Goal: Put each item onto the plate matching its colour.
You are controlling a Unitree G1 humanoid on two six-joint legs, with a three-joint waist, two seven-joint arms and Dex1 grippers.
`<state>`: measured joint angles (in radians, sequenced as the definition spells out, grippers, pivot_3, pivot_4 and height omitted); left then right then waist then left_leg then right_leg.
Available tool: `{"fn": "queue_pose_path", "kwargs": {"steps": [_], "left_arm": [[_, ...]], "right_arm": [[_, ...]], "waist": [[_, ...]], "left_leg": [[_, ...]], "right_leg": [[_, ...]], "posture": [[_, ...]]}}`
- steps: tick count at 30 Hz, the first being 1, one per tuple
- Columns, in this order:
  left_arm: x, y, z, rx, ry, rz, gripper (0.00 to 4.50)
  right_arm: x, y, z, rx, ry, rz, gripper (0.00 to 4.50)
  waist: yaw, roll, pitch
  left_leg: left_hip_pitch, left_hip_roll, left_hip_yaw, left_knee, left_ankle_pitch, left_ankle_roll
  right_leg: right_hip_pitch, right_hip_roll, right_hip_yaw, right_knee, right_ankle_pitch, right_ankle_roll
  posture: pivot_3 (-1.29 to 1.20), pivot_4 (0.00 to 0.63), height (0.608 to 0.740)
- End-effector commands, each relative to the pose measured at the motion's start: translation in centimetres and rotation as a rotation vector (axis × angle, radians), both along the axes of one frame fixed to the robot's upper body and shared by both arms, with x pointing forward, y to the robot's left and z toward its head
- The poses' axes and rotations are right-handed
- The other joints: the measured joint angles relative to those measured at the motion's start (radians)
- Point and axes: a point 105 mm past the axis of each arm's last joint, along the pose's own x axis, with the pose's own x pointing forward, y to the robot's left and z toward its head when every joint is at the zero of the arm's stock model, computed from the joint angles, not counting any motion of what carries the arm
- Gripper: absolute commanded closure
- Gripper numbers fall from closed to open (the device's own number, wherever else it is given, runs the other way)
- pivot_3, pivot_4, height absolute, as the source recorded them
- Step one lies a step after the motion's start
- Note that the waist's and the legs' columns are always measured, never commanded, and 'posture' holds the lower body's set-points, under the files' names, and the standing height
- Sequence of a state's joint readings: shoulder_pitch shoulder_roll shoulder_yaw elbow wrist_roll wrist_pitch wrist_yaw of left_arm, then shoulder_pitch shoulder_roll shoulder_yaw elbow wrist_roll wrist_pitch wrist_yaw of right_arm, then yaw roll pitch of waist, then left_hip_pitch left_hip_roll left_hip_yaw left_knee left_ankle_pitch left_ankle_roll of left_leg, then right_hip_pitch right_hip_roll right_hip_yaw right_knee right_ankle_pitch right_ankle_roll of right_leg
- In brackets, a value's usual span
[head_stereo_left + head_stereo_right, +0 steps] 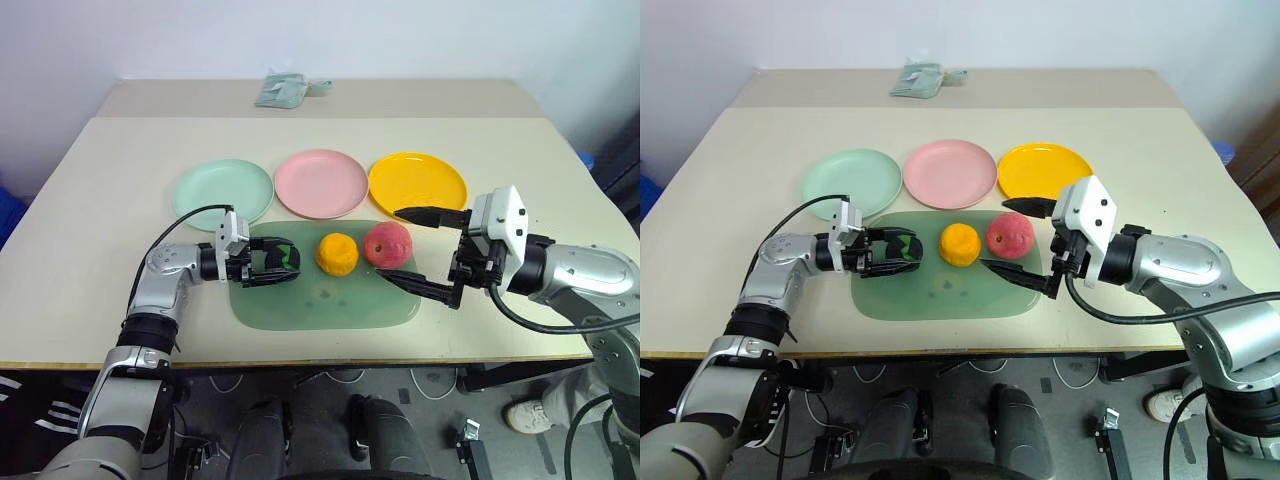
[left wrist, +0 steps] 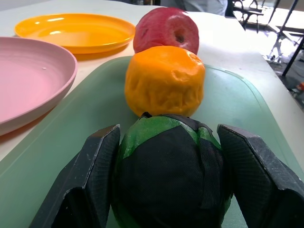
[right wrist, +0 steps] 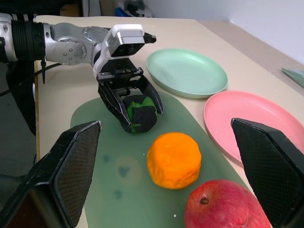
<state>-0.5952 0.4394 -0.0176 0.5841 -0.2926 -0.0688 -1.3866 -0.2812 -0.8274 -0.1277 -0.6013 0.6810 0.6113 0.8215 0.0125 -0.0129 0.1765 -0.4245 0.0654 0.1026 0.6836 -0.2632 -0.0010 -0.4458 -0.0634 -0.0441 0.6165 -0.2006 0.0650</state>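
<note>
We see the three fruits in a row on the green mat (image 1: 325,300), the row running across the bench (image 1: 120,170) from the robot's left to its right: the dark green-and-black fruit (image 1: 280,262), the bumpy orange fruit (image 1: 337,254) and the red-pink apple (image 1: 387,243); each is roundish with no clear long axis, and the apple's stem dimple faces roughly up and toward the robot in the right wrist view; the orange fruit and apple sit just beside each other, the green one a little apart; our left claw (image 1: 272,263) points level toward the robot's right and is clenched on the green-and-black fruit, a finger pressed to either side of it, the fruit resting on the mat; our right claw (image 1: 415,250) hangs spread wide beside the apple, one finger above near the yellow plate (image 1: 417,182), one lower at the mat's edge, grasping nothing; beyond the mat lie the mint green plate (image 1: 222,188), the pink plate (image 1: 320,182) and the yellow one, all bare; the bench is pale beige, with a crumpled greenish cloth (image 1: 285,90) at its far edge before a white wall.
</note>
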Motion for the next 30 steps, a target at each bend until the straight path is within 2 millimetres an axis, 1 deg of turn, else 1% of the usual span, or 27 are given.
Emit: {"fn": "queue_pose_path", "kwargs": {"steps": [1,4,6,8,9,11,13,15,18,21,24,27,30], "left_arm": [[0.6,0.5,1.3,-0.009,-0.053,0.018,1.22],[0.5,0.5,0.8,0.011,-0.048,0.008,1.22],[0.7,0.5,1.1,-0.008,-0.057,0.021,1.22],[1.4,0.9,2.5,-0.072,-0.077,0.069,1.22],[2.0,1.2,3.6,-0.114,-0.098,0.102,1.22],[3.7,2.5,6.6,-0.232,-0.155,0.216,1.22],[4.7,3.6,8.4,-0.299,-0.195,0.298,1.22],[5.8,4.7,9.5,-0.334,-0.223,0.393,1.22],[7.1,5.8,9.9,-0.341,-0.242,0.503,1.22],[8.3,6.7,9.8,-0.357,-0.24,0.626,1.22],[8.9,6.9,9.5,-0.367,-0.236,0.7,1.22],[9.2,6.7,9.3,-0.378,-0.243,0.743,1.22],[9.5,6.5,8.6,-0.367,-0.222,0.765,1.22]], "right_arm": [[-0.1,0.0,1.2,-0.002,-0.058,0.004,0.0],[-0.1,0.0,1.2,-0.002,-0.061,0.003,0.0],[-0.1,0.0,1.2,0.0,-0.063,0.004,0.0],[-0.1,0.0,1.2,-0.001,-0.065,0.001,0.0],[-0.1,0.0,1.2,-0.001,-0.065,-0.001,0.0],[-0.1,-0.1,1.2,-0.003,-0.07,-0.008,0.0],[0.3,-0.2,1.4,0.008,-0.087,-0.026,0.0],[1.1,-0.3,1.7,0.026,-0.112,-0.064,0.0],[3.5,-0.9,2.1,0.06,-0.141,-0.199,0.0],[4.9,-0.4,2.2,0.122,-0.125,-0.274,0.0],[5.1,0.6,2.2,0.167,-0.095,-0.276,0.0],[5.2,0.8,1.9,0.164,-0.083,-0.287,0.0],[5.0,1.2,1.6,0.153,-0.07,-0.277,0.0]], "waist": [[0.0,0.0,0.0],[0.0,0.0,0.0],[0.0,0.0,0.0],[0.0,0.0,0.0],[0.001,0.0,0.0],[0.001,0.0,0.0],[0.0,-0.001,0.0],[0.0,-0.001,0.0],[-0.004,-0.001,0.0],[-0.003,-0.001,0.0],[-0.001,-0.001,0.0],[0.004,-0.001,0.0],[0.001,-0.001,0.0]], "left_leg": [[0.0,0.0,0.0,0.0,0.0,0.0],[0.0,0.0,0.0,0.0,0.0,0.0],[0.0,0.0,0.0,0.0,0.0,0.0],[0.0,0.0,0.0,0.0,0.0,0.0],[0.0,0.0,0.0,0.0,0.0,0.0],[0.0,0.0,0.0,0.0,0.0,0.0],[-0.001,0.0,-0.001,0.0,0.0,0.0],[0.0,0.0,-0.001,0.0,0.0,0.0],[0.0,0.0,0.0,0.0,0.0,0.0],[0.0,0.0,0.0,0.0,0.0,0.0],[0.0,0.0,0.0,0.0,0.0,0.0],[-0.002,0.0,0.0,0.0,0.0,0.0],[-0.002,-0.001,0.0,0.0,0.0,0.0]], "right_leg": [[0.0,0.0,0.0,0.0,0.0,0.0],[0.0,0.0,0.0,0.0,0.0,0.0],[0.0,0.0,0.0,0.0,0.0,0.0],[0.0,0.0,0.0,0.0,0.0,0.0],[0.0,0.0,0.0,0.0,0.0,0.0],[0.0,0.0,0.0,0.0,0.0,0.0],[0.0,0.0,0.0,0.0,0.0,0.0],[0.0,0.0,-0.001,0.0,0.0,0.0],[0.0,0.0,0.0,0.0,0.0,0.001],[0.0,0.001,-0.001,0.001,0.001,0.001],[0.0,0.001,-0.001,0.001,0.002,0.004],[-0.001,0.0,-0.002,0.0,0.003,0.004],[0.0,0.0,-0.002,-0.001,0.002,0.004]], "posture": [[0.0,0.15,0.74],[0.0,0.15,0.74],[0.0,0.15,0.74],[0.0,0.15,0.74],[0.0,0.15,0.74],[0.0,0.15,0.74],[0.0,0.15,0.74],[0.0,0.15,0.74],[0.0,0.15,0.74],[0.0,0.15,0.74],[0.0,0.15,0.74],[0.0,0.15,0.74],[0.0,0.15,0.74]]}}
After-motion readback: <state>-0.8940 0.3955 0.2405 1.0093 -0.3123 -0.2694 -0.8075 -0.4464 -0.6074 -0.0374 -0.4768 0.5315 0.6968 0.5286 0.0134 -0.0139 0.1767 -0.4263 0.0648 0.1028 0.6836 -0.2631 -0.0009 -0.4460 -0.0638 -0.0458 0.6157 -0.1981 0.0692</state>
